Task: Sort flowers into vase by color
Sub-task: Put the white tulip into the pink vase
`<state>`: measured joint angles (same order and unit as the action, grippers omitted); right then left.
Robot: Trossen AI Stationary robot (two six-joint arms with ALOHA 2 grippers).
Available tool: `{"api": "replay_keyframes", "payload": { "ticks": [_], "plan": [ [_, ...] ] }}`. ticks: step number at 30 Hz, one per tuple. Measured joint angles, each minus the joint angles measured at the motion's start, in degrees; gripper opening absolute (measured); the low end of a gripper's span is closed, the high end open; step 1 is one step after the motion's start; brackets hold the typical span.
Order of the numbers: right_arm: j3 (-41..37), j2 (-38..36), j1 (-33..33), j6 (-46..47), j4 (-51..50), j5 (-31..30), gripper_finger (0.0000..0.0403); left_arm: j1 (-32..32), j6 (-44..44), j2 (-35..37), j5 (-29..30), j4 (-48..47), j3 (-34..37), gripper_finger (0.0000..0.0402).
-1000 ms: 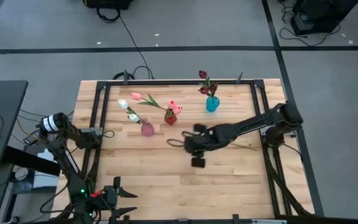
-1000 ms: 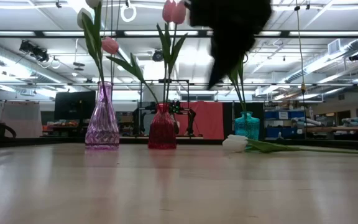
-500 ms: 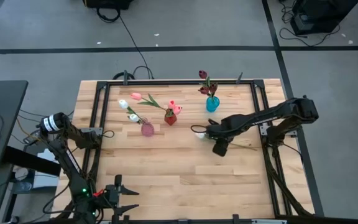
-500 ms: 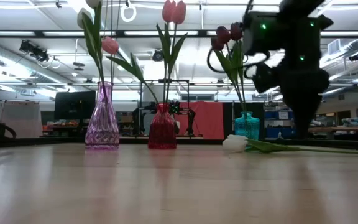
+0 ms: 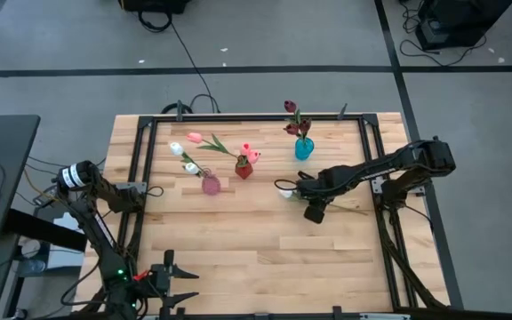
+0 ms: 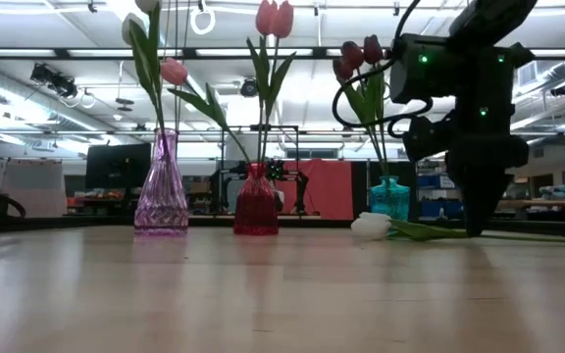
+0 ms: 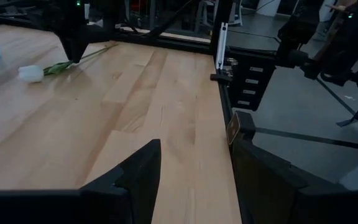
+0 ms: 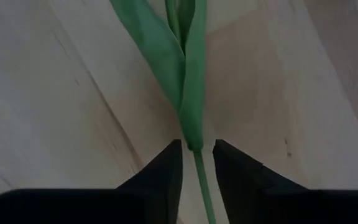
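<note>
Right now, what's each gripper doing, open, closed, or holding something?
Left gripper: open, empty, parked at the table's near-left corner.
Right gripper: down on the table, fingers straddling the white tulip's stem, not clamped yet.

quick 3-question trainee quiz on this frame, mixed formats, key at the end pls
1. True or false: the white tulip lying on the table is already in a vase.
2. Which gripper is down at that tulip's stem? A) left gripper B) right gripper
3. Fill in: the maroon tulips stand in the ___ vase.

Key:
1. False. It lies flat, its head near the teal vase.
2. B. Its fingers straddle the stem; the left gripper waits open at the table's near edge.
3. Teal.
</note>
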<state>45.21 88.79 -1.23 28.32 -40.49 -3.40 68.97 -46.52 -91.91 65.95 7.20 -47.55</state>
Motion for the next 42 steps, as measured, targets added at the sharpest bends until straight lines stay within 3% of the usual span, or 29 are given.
{"api": "replay_keyframes", "payload": {
  "ticks": [12,15,20,25,29,36,42],
  "plan": [
    [-2.92,-0.14,-0.02,-0.05,3.13,-0.59,0.0012,-0.01,0.02,0.00,0.00,0.07,0.00,0.0206],
    [-1.82,0.11,-0.02,-0.54,3.71,1.17,0.0009,-0.02,0.02,0.00,0.00,0.01,0.00,0.0206],
    [2.58,0.06,-1.34,-4.22,13.38,5.38,0.0006,-0.02,0.02,0.00,0.17,-1.00,0.00,0.0206],
    [4.16,0.11,-3.87,-12.61,36.33,10.22,0.0004,-0.02,0.02,0.00,0.78,-1.04,0.00,0.0206],
    [4.17,1.18,-5.92,-19.12,57.07,9.72,0.0004,0.04,0.02,0.01,0.94,-0.88,0.00,0.0206],
    [5.63,8.47,-9.89,-36.35,84.77,3.67,0.0005,0.04,0.02,0.01,1.56,-1.02,-0.02,0.0206],
    [14.40,17.07,-12.02,-47.28,95.71,-10.54,0.0005,0.04,0.02,0.02,1.66,-1.79,-0.02,0.0206]
  ]
}}
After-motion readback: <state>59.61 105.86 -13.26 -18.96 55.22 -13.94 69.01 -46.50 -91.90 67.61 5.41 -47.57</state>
